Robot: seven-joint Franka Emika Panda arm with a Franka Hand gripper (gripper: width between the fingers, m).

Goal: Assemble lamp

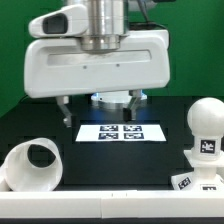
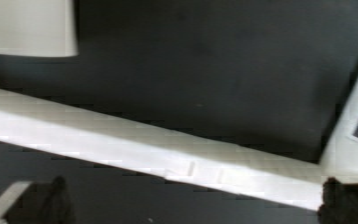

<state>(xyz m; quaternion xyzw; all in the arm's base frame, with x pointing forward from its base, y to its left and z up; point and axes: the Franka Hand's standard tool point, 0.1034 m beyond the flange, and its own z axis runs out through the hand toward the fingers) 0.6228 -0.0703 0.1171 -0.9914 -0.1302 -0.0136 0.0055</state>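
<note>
Hovering over the black desk (image 1: 60, 138), the one arm (image 1: 95, 60) held its claw (image 1: 102, 115) near the white front rail, jaws spread wide and empty; nothing gripped, so the first pick-up was judged the step in hand. One shade (image 1: 30, 165) lay on its side at the exterior view's left; one bulb (image 1: 207, 125) stood upright at the right; one base (image 1: 195, 182) sat just in front, partly cropped. The next move probably called for travelling right, descending and closing on a part.
</note>
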